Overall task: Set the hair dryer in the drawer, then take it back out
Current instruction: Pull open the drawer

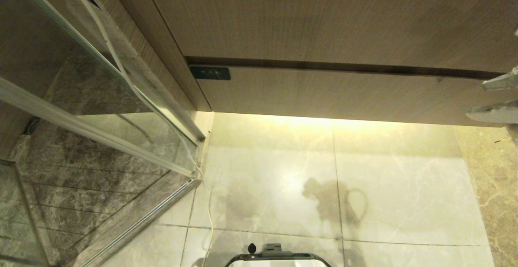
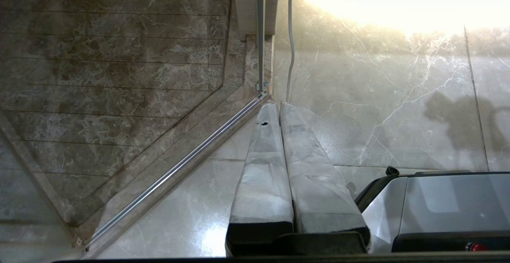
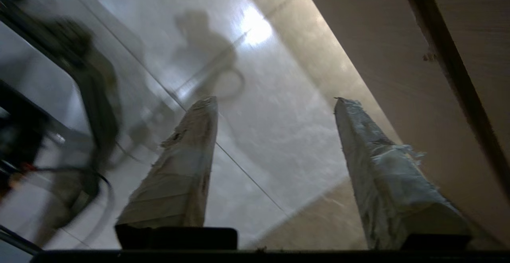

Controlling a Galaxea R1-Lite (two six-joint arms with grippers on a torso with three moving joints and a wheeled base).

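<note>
The drawer (image 1: 344, 93) is closed; it is the low wood-grain front with a small black label plate (image 1: 210, 73) at its left end. My right gripper (image 1: 491, 99) comes in at the right edge, level with the drawer front, open with nothing between its fingers. In the right wrist view the right gripper (image 3: 275, 99) shows both taped fingers wide apart over the floor, with the drawer front (image 3: 382, 67) beside them. My left gripper (image 2: 279, 105) hangs shut and empty over the floor tiles. The hair dryer is out of view.
A taller plain wood-grain panel (image 1: 323, 16) sits above the drawer. A glass shower door (image 1: 101, 109) with a metal rail stands at the left, and a white cord (image 1: 121, 68) runs down beside it. Pale marble floor (image 1: 283, 170) lies below, and my base (image 1: 279, 257) shows at the bottom.
</note>
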